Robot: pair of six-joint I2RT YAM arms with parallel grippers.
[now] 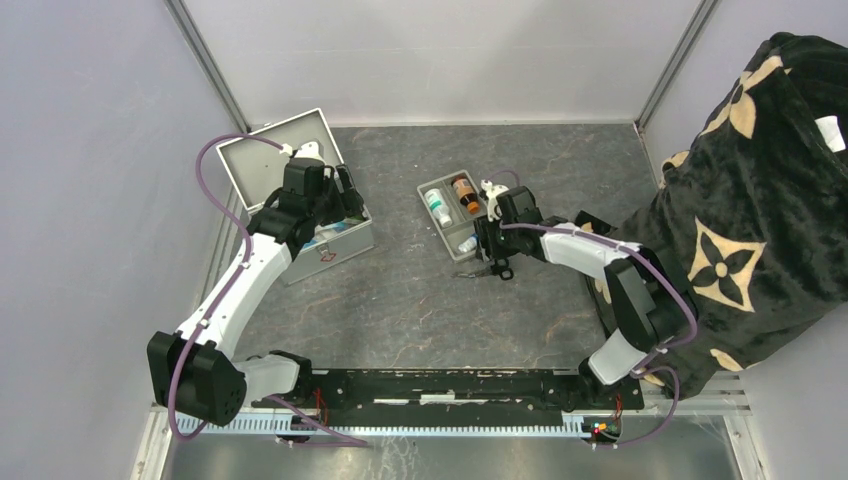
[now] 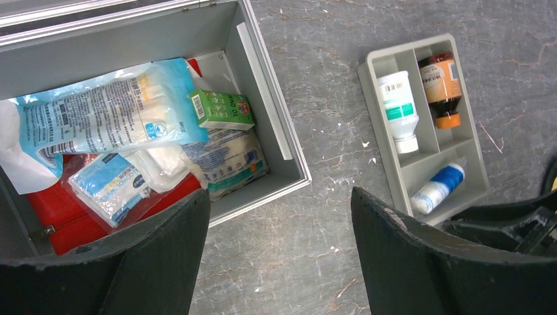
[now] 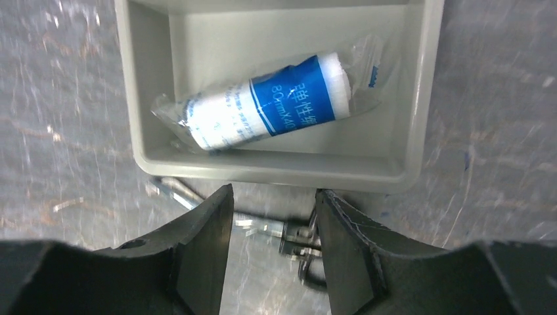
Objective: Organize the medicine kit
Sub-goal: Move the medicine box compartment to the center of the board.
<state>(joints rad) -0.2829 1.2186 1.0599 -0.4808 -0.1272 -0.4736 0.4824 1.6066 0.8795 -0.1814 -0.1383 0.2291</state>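
From above, sees little inside the medicine kit (image 1: 340,247), covered by the left arm (image 1: 300,200). At the left wrist, loses the kit's lid and left side past the edges; finds the red pouch (image 2: 52,223) mostly buried under packets (image 2: 111,118). Cannot read the bottle labels (image 2: 397,98) in the tray (image 2: 420,167). At the right wrist, cannot identify the blurred metal tool (image 3: 263,226), half behind the fingers (image 3: 197,243).

white arms (image 1: 240,288), black joints, purple cables (image 1: 200,158)
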